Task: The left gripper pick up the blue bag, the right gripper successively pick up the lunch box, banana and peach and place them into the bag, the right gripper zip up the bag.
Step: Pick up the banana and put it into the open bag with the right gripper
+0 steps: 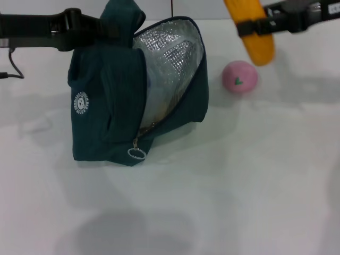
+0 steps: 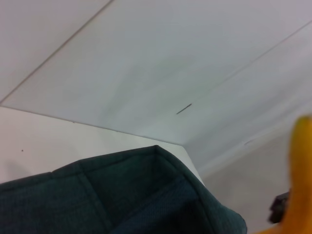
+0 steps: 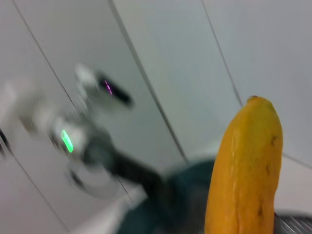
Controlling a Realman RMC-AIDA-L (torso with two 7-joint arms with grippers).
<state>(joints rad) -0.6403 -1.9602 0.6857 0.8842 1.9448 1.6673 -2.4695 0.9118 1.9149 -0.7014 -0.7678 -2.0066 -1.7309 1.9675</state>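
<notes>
1. Nearest, low in the head view's lower-centre, the ring zip pull (image 1: 136, 154) hangs at the bottom of the open zip; it is small and loose, so it looks fiddly to pinch later.
2. Above it, centre-left of the frame, the blue bag (image 1: 109, 106) sits tipped with its mouth facing right, silver lining (image 1: 167, 64) showing. The fabric is soft and will sag unless held up by its handles.
3. Something pale lies inside against the lining, probably the lunch box, though I cannot tell for sure.
4. Right of centre, the peach (image 1: 240, 77) rests on the white table (image 1: 239, 191), apart from the bag. Round and smooth, it may roll; best taken across its middle.
5. Upper left, the left gripper (image 1: 101, 26) meets the bag's top handle, seemingly clamped on it; its fingers are hidden by cloth.
6. Farthest, upper right, the right gripper (image 1: 256, 26) is closed across the banana (image 1: 252, 29), which hangs tip-down above the peach. It looks light, firm and slightly slippery, and is gripped near mid-length.
</notes>
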